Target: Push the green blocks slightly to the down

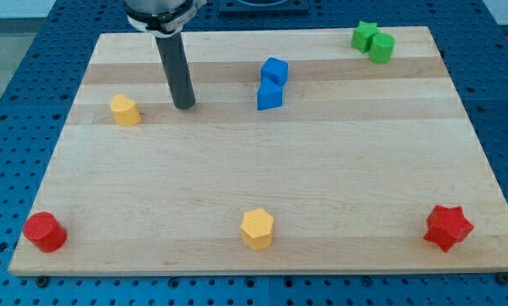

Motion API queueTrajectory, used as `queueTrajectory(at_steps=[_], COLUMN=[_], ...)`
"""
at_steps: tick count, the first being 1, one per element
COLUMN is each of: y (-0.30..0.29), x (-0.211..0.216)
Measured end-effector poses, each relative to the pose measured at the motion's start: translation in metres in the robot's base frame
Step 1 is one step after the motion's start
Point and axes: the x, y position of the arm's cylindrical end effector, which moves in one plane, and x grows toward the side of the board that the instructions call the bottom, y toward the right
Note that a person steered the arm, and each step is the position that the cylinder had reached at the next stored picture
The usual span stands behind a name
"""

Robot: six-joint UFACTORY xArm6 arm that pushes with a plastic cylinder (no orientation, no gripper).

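Two green blocks touch each other near the board's top right corner: a green star (364, 35) and a green cylinder (381, 48) just below and right of it. My tip (184, 106) rests on the board at the upper left, far to the left of the green blocks. It stands between a yellow block (125, 110) on its left and the blue blocks on its right, touching neither.
Two blue blocks touch at upper centre, one (274, 70) above the other (269, 95). A red cylinder (44, 232) lies at the bottom left corner, a yellow hexagon (257, 228) at bottom centre, a red star (448, 227) at bottom right. The wooden board (262, 170) sits on a blue perforated table.
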Motion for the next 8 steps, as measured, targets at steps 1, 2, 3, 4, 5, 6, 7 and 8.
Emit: queueTrajectory(at_steps=[1, 2, 3, 4, 5, 6, 7, 8], y=[0.005, 0.042, 0.113, 0.197, 0.229, 0.237, 0.274, 0.283], x=[-0.039, -0.089, -0.125, -0.165, -0.174, -0.174, -0.175, -0.175])
